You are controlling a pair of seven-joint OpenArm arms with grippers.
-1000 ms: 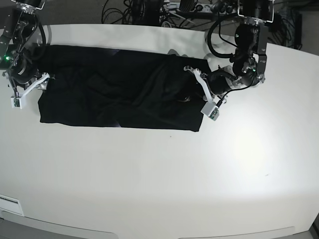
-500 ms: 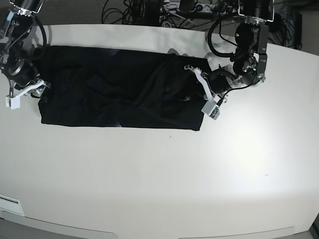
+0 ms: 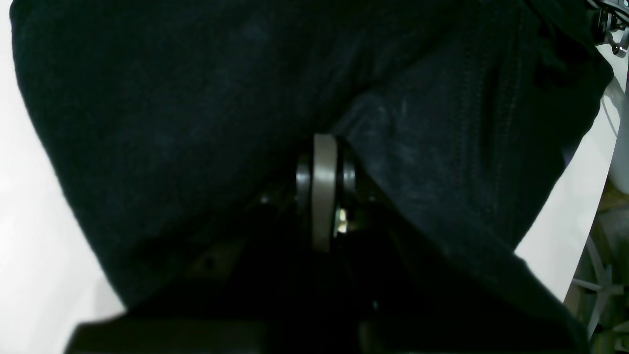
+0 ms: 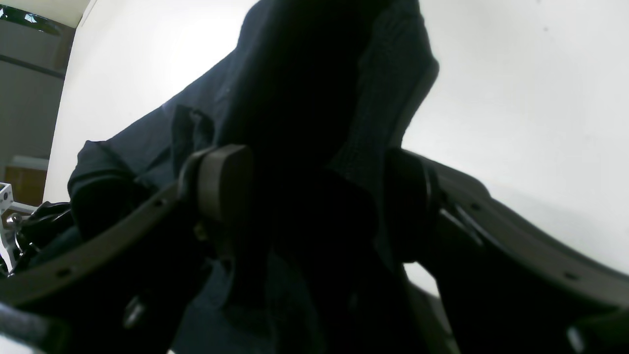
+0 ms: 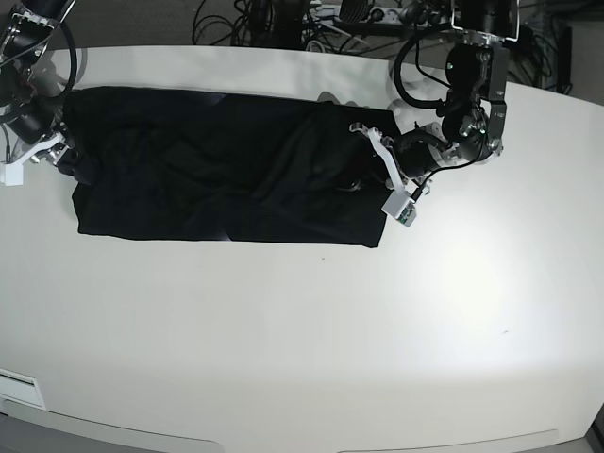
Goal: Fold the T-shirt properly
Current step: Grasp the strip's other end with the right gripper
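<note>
T-shirt (image 5: pixel 226 179) lies as a long black band across the far part of the white tabletop (image 5: pixel 311 330), plain dark side up, wrinkled, no print showing; left end effector (image 5: pixel 376 179) sits at the band's end on the base view's right, dark fingers in over the cloth, inside its edge; in the left wrist view its pads (image 3: pixel 324 191) are pressed together, black cloth (image 3: pixel 196 98) draped all around them; whether a fold is actually pinched between the pads can't be told, too dark; right end effector (image 5: pixel 42 156) is at the opposite end of the band, on the base view's left; in the right wrist view its jaws are spread wide, one pad (image 4: pixel 223 182) on either side of a bunched ridge of shirt (image 4: pixel 314 98) standing between them; cloth touches the inner faces but is not squeezed; cables (image 5: pixel 283 19) are piled behind the tabletop's far edge.
</note>
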